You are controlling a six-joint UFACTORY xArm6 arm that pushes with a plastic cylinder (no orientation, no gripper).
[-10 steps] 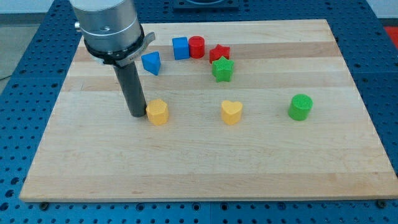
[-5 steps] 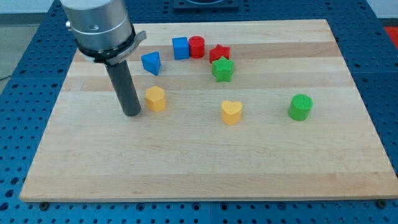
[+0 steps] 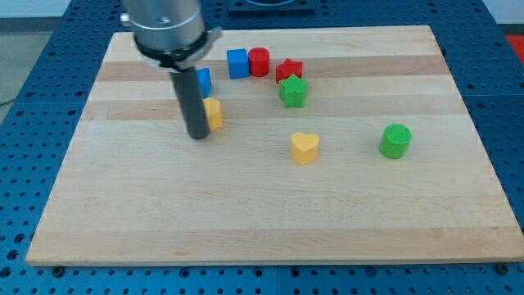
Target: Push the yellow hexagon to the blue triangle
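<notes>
The rod is down on the board and the tip [image 3: 197,135] sits right against the yellow hexagon [image 3: 213,113], touching its lower-left side as the camera sees it. There are no jaws on this arm to be apart or together, just the one straight rod, so contact is all it has. The yellow hexagon lies just up and to the view's right of the tip, and the blue triangle [image 3: 204,79] is just beyond it, toward the view's top, partly hidden behind the rod. The two blocks look close but whether they touch cannot be told from here.

This reads as the closing stretch of the push: hexagon nearly home, a narrow strip of board left to cover. The next move calls for a short shove toward the view's top, with the tip kept under the hexagon's lower edge so the block runs straight rather than skidding off to the view's right.

Around the rod: a blue cube [image 3: 237,63] and a red cylinder [image 3: 259,61] stand side by side up and to the right of the tip, past the triangle. Further right are a red star [image 3: 289,70] and a green star [image 3: 292,91], touching or nearly so. A yellow heart [image 3: 304,148] lies to the tip's right, a green cylinder [image 3: 395,141] well beyond that. None of them blocks the line; the blue cube is the nearest bystander if the hexagon drifts.
</notes>
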